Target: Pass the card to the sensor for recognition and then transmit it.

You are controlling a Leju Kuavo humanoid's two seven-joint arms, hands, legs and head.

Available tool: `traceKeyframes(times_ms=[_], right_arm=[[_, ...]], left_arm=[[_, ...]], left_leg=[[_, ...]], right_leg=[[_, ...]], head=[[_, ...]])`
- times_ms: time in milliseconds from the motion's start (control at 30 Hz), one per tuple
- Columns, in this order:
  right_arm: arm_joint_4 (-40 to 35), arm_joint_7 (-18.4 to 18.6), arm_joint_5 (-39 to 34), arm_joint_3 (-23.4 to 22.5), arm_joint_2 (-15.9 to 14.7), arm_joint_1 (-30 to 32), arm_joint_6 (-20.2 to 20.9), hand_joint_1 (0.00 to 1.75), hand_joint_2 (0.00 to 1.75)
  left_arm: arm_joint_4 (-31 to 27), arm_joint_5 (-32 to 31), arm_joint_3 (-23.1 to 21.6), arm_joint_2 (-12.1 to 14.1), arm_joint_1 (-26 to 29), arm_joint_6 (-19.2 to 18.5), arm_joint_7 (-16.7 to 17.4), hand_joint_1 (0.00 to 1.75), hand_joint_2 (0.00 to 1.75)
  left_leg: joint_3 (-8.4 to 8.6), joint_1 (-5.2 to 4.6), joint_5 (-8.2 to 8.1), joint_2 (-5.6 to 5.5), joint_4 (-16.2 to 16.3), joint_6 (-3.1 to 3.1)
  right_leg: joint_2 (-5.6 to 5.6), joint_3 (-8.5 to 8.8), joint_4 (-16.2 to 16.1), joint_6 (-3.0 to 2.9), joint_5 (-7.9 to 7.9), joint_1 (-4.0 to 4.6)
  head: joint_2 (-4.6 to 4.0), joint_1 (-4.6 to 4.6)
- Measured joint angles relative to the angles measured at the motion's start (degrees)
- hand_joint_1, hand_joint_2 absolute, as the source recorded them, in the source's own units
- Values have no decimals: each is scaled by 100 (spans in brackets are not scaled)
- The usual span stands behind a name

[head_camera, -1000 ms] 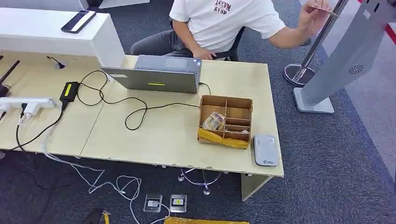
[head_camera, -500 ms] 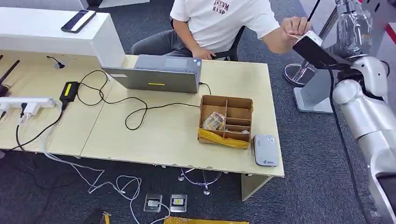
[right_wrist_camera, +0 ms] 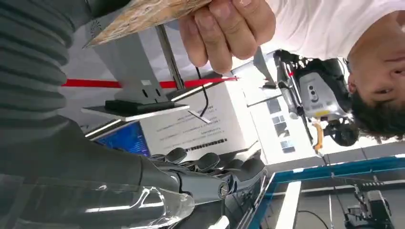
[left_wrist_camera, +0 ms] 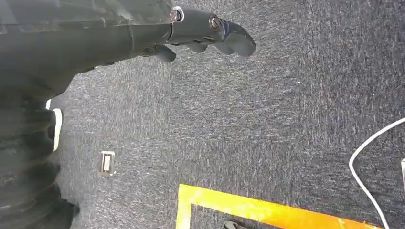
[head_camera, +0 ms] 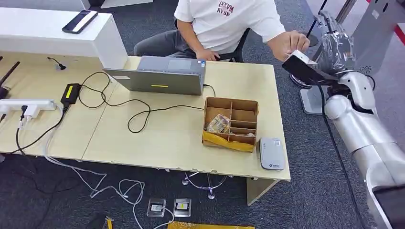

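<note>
Since a second ago, when no robot arm was to be seen in the head view, the right arm has been raised at the far right of the tabletop, and the person's hand has been lowered from beside the grey stand to meet it. The right hand is held up beside that stand, with the person's hand just to its left in the head view. The card is gripped at one end by the person's fingers, its long axis reaching from them toward the robot's wrist. In the right wrist view the robot's fingers are seen stretched out and apart from the card, holding nothing. Judged from this, closing on the card is the coming move. The left hand hangs over the carpet, fingers loosely curled on nothing. The grey sensor lies at the tabletop's near right corner, well below the card.
</note>
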Motion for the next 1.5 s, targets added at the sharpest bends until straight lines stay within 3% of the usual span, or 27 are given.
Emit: traceKeyframes(times_ms=[100, 133, 167, 200, 633, 1500], right_arm=[[-59, 0, 0, 17, -2, 35, 15, 0, 175], [-70, 0, 0, 24, 0, 46, 15, 12, 175], [-81, 0, 0, 33, 0, 53, 15, 164, 175], [-94, 0, 0, 37, -2, 60, 17, 175, 175], [-223, -20, -20, 59, -2, 101, 371, 175, 175], [-494, 48, -376, -53, -39, 502, 653, 175, 175]], left_arm=[[0, 17, 0, 2, 2, -26, 0, 0, 175], [0, 18, 0, 2, 2, -31, 0, 0, 175], [0, 20, -2, 2, 2, -33, 0, 0, 175], [0, 20, -2, 4, 2, -33, 0, 0, 175], [0, 24, -7, 28, 5, -28, -7, 0, 175], [0, 160, -22, -11, 11, 87, 13, 0, 175]], left_leg=[[0, 0, 0, 0, 0, 0], [0, 0, 0, 0, 0, 0], [0, 0, 0, 1, 0, 0], [0, 0, 0, 1, 0, 0], [-1, 0, 0, 1, 0, 0], [1, 0, 0, 1, 1, 0]], right_leg=[[0, 0, 0, 0, 0, 0], [1, 0, 0, 0, 0, 0], [1, -1, 0, 0, 0, 0], [1, -1, 0, 0, 0, 0], [1, -1, 0, -1, 1, 0], [1, -3, -3, -2, 1, 0]], head=[[0, 0], [0, 0], [0, 0], [0, 0], [0, 0], [0, 0]])
